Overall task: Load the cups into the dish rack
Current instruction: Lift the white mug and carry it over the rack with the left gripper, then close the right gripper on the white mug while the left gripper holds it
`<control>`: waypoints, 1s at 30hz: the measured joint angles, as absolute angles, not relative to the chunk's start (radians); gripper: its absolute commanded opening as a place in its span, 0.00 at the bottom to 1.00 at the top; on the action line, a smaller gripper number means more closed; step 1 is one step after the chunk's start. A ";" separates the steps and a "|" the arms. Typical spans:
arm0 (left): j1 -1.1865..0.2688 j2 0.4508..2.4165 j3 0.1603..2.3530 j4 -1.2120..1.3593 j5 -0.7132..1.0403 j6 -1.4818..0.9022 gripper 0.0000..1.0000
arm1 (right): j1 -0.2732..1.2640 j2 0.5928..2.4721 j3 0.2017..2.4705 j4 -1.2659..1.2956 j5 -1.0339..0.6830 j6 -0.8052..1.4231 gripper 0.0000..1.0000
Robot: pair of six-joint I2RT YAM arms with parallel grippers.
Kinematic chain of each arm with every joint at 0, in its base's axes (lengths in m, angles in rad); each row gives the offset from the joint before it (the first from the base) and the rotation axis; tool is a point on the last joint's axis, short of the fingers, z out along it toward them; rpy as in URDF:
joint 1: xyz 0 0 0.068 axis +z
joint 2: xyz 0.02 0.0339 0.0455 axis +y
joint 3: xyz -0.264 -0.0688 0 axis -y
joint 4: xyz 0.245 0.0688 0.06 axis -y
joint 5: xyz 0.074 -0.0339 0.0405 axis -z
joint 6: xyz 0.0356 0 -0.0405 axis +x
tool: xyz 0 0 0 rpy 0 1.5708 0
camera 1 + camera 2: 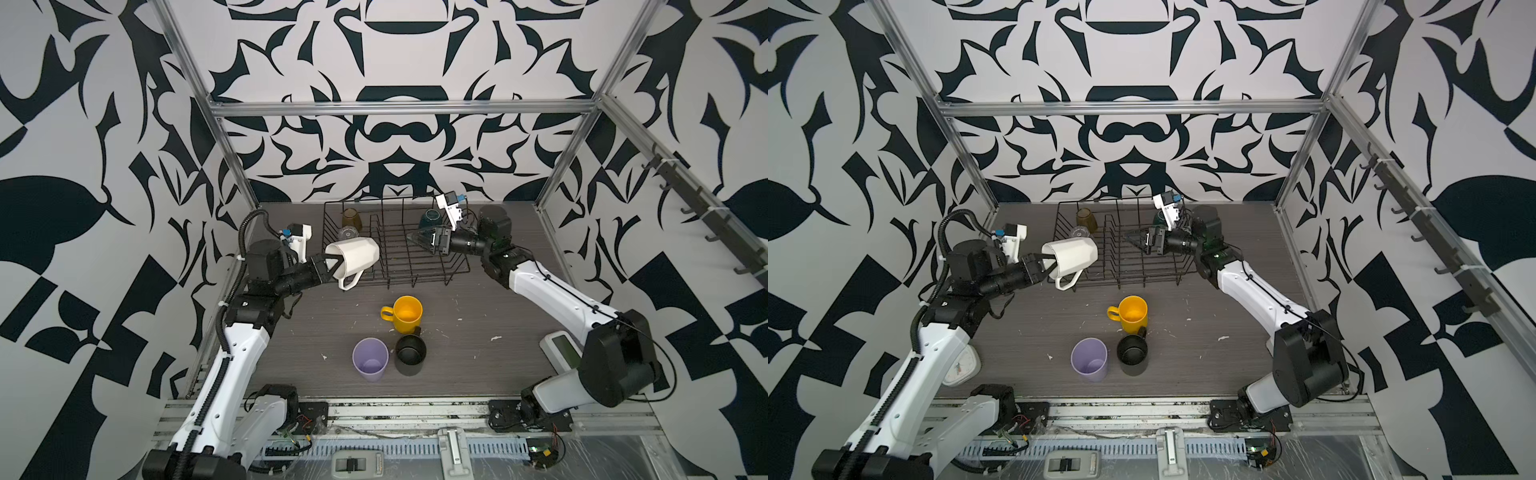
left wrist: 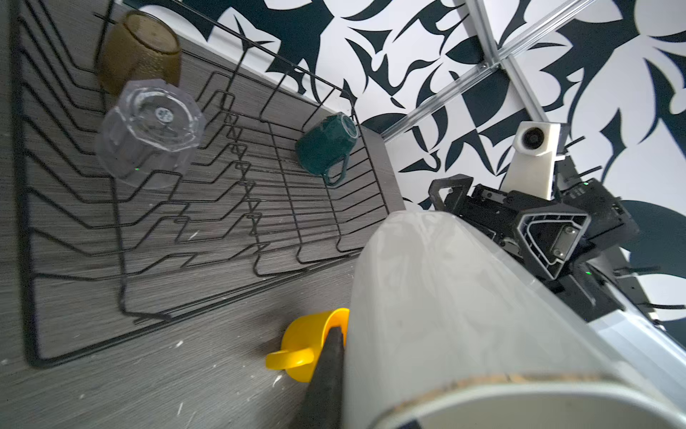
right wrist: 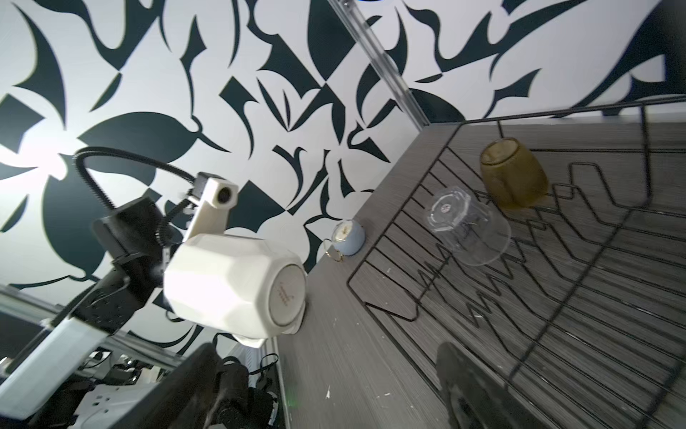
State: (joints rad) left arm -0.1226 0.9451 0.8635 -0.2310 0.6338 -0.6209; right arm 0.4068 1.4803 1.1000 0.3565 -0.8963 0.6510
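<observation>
— What does the left gripper (image 1: 334, 262) have?
— The cream mug (image 1: 355, 255). Its jaws are pinched tight on the rim, one finger inside the mouth and one outside. The mug lies on its side in the air with its handle hanging down. It is right at the near left corner of the dish rack (image 1: 399, 253).
— Is it touching the rack?
— I cannot tell. In both top views it overlaps the wires of the left edge.
— And the right gripper (image 1: 417, 243)?
— It is spread wide with nothing between its fingers. It hovers over the right part of the rack, pointing toward the cream mug.
— What sits in the rack?
— Three cups, all base up. The amber tumbler (image 1: 351, 220) is in the far left corner. The clear tumbler (image 1: 348, 233) is just beside it on the nearer side, tilted. The dark-green mug (image 1: 430, 219) is in the far right corner, close behind the right gripper.
— And outside it?
— Three stand upright on the table (image 1: 478, 311), in front of the rack. The yellow mug (image 1: 405, 313) is nearest the rack, with its handle to the left. The black mug (image 1: 410, 355) is just in front of it. The lilac tumbler (image 1: 370, 359) stands just beside the black mug, on its left.
</observation>
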 measured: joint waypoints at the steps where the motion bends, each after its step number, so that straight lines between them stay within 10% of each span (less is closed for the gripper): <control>1: -0.123 0.952 0.858 -0.204 0.651 -0.637 0.00 | 0.411 1.481 1.091 0.399 -0.912 0.671 0.94; 30: -0.123 1.013 0.809 0.093 0.862 -0.818 0.00 | 0.584 1.618 1.156 0.667 -1.005 0.759 0.95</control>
State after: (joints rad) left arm -0.1226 1.0126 0.8085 0.0925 0.8616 -0.8177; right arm 0.5838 1.6180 1.1557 0.6670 -1.0046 0.7589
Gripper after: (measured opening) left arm 0.123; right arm 0.945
